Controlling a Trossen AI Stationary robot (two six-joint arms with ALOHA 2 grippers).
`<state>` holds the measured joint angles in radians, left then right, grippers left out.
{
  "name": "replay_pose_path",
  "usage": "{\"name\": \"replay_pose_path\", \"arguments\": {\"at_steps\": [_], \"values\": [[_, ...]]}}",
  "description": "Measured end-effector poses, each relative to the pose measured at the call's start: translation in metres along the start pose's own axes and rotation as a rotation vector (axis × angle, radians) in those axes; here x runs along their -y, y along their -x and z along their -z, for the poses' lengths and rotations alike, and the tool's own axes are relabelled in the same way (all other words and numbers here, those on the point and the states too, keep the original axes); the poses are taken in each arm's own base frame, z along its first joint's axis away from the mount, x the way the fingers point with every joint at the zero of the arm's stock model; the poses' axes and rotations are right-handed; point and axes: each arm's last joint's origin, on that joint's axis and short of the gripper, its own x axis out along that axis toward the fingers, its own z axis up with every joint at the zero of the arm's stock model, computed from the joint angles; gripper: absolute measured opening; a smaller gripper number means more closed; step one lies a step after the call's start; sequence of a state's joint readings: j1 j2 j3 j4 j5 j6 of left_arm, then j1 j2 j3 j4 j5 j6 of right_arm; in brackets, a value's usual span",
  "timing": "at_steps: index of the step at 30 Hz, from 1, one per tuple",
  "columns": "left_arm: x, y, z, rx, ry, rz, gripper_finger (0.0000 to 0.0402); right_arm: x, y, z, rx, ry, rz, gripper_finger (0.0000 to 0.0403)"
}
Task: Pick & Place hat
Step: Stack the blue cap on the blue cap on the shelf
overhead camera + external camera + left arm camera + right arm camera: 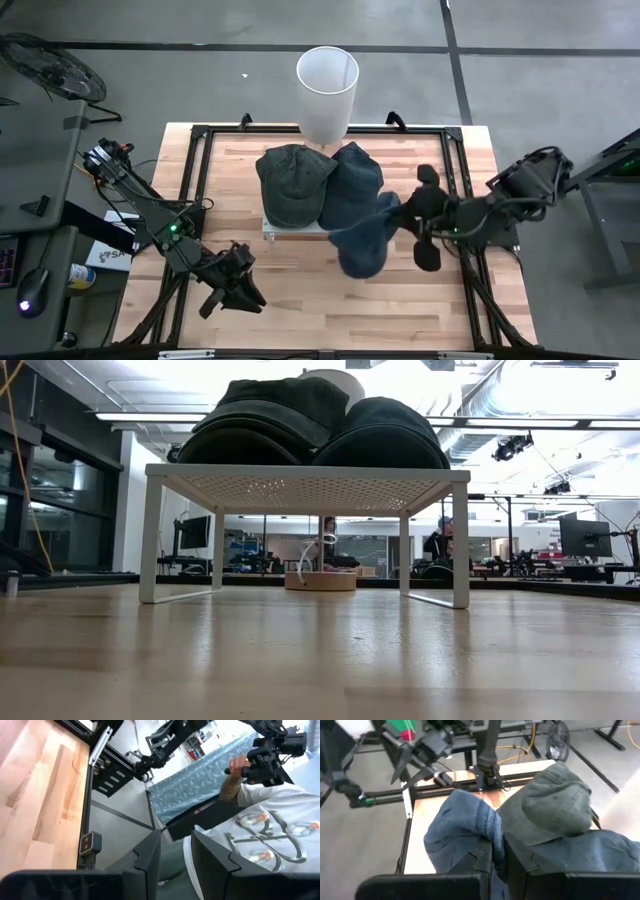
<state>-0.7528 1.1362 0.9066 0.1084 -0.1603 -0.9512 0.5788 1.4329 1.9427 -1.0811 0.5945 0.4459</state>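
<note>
A white wire rack stands mid-table. On its top rest a dark green hat and, to its right, a blue denim hat; the low view shows both side by side, the green hat and the blue hat. Another blue denim hat hangs over the table just near-right of the rack, with my right gripper shut on it. My left gripper stands open and holds nothing, over the table's near left part. My right gripper pinches a bunched fold of the blue hat's denim between its two fingers; which part of the hat this is, I cannot tell. The fingers come from the table's right side, slanting slightly down. The hat hangs slack, clear of the table.
A tall white cylinder bin stands at the table's far edge, behind the rack. A black frame runs round the wooden top. In the left wrist view a person in a white printed shirt stands beyond the table.
</note>
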Motion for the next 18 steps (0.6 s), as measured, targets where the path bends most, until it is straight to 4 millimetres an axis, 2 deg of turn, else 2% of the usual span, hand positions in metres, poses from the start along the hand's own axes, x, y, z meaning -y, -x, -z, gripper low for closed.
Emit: {"name": "replay_pose_path", "arguments": {"at_steps": [9,18], "values": [[-0.001,0.000,-0.002,0.065,0.023,-0.042,0.0106,0.031,0.012,-0.007,0.009,-0.078,0.045,0.0017],[-0.003,0.001,-0.005,0.166,0.019,-0.112,0.0106,0.060,0.001,-0.015,-0.023,-0.172,0.080,0.0017]]}}
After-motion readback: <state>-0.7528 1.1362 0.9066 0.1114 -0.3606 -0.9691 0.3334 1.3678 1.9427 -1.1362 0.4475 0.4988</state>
